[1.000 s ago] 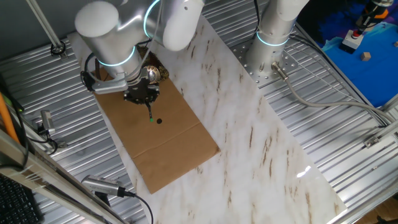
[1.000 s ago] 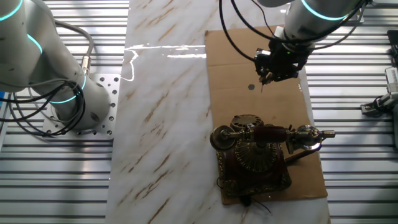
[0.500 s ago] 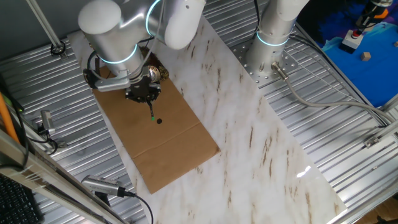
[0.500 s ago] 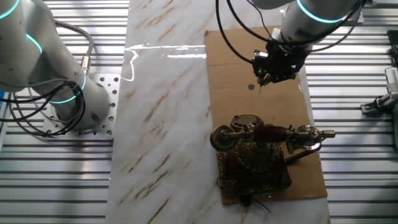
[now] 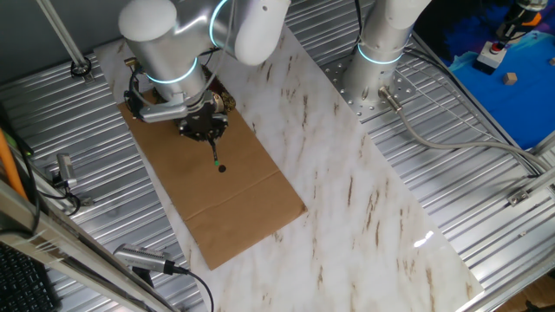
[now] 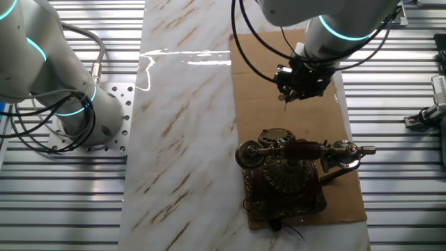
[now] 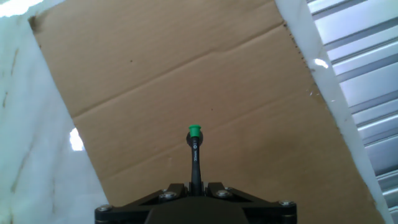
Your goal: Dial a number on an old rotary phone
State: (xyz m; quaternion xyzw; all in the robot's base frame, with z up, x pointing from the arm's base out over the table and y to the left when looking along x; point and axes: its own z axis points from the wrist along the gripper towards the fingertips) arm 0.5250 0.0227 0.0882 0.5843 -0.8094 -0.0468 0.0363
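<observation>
Small ornate red-brown rotary phone with gold filigree and brass-ended handset sits at one end of the flat brown cardboard sheet on the white marble-pattern tabletop. Black two-finger gripper hangs above bare cardboard near the phone, jaws pinched tight on a thin black green-tipped stick pointing down.

A white marble-patterned tabletop sits on ribbed metal decking, lit from overhead.
</observation>
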